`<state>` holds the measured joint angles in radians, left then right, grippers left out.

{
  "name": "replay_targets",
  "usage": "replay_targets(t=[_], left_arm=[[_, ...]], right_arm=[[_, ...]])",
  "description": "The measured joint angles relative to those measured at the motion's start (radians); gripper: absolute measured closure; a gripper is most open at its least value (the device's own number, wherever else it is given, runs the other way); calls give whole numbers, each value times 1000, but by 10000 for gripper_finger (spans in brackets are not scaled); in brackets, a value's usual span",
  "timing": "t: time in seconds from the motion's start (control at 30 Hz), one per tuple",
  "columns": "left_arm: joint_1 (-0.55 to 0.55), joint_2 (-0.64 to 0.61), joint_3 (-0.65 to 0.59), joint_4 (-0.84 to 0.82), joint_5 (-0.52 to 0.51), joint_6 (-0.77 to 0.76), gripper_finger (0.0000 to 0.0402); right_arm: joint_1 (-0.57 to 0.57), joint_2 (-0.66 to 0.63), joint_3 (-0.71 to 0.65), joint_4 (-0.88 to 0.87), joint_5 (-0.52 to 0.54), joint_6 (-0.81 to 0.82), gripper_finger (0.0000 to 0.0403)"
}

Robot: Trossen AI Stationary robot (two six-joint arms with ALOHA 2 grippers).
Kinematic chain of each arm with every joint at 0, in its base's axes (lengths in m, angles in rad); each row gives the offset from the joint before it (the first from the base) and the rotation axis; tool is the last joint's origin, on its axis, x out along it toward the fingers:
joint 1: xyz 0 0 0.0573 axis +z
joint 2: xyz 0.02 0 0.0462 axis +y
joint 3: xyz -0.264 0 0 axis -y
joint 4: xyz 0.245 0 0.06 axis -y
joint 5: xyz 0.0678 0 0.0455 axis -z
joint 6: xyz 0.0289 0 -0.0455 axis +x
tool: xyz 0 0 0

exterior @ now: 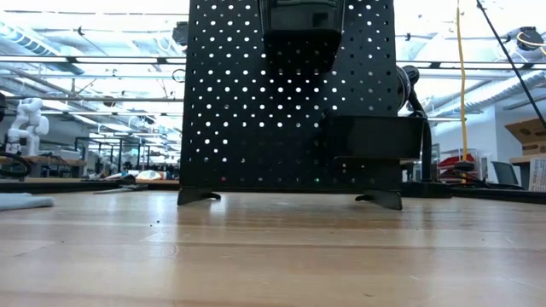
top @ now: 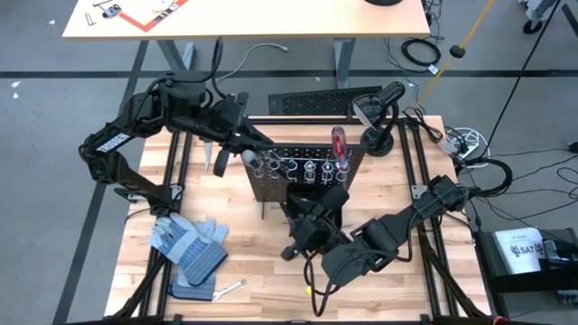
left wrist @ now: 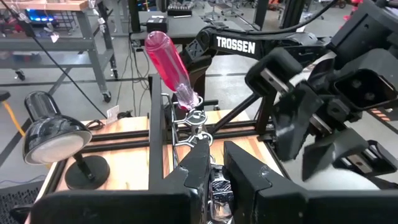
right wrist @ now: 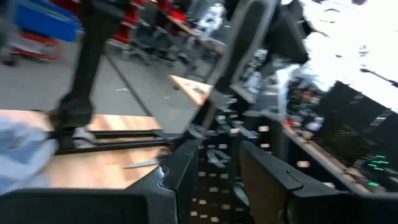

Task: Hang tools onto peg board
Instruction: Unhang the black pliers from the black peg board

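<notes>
1. On the bench's (top: pixel 271 280) left we see blue-grey gloves (top: pixel 188 247), with a silver wrench (top: pixel 230 289) just beside them, not yet hung.
2. The left pincer (top: pixel 242 155) is at the left end of the peg board's (top: pixel 307 176) ring row, clamped on a grey-handled tool (left wrist: pixel 217 193). If the shaft misses its ring, we judge the tool could fall behind the board.
3. The red-handled screwdriver (top: pixel 339 143) already stands in a ring near the right end, leaning; a knock could tip it out.
4. The right pincer (top: pixel 332 200) hovers just in front of the board, its jaws partly apart and nothing visibly between them. With both arms this close, we think they could collide or push the board over.
</notes>
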<state>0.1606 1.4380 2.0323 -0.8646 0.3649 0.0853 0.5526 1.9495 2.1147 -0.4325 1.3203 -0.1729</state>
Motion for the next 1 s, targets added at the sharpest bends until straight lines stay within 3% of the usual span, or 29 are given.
replay_targets(t=[0.23,0.43,0.63,0.8,1.0], left_arm=[[0,0,0,1,-3,7,362],[0,0,0,1,-3,7,362],[1,0,0,1,-3,6,362],[0,0,0,1,-3,6,362],[0,0,0,-4,-2,7,362]], right_arm=[[-1,0,0,-79,-113,104,286],[-3,0,0,-82,-109,97,286],[-52,1,0,47,91,-191,286],[-110,-8,0,186,83,-387,286],[-150,-12,-1,194,39,-416,286]])
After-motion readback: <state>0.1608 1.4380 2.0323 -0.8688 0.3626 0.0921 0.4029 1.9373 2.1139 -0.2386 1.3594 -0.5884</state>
